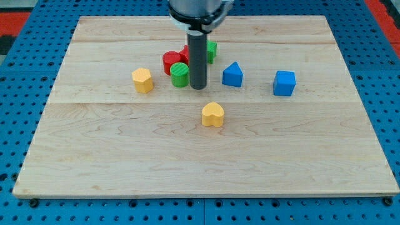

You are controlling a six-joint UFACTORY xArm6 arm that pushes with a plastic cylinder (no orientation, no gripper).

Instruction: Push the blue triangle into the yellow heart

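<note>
The rod's tip (198, 87) sits on the worktop (125, 162), just beside the green cylinder (180, 74) and left of the blue triangle (232, 74). No jaws here, just a bare rod. The yellow heart (213, 114) waits nearer the view's bottom, apart from the triangle.

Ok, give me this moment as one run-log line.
my tip: beside green cylinder, left of blue triangle | blue triangle: apart from yellow heart, up-right of it | push: not yet done
</note>
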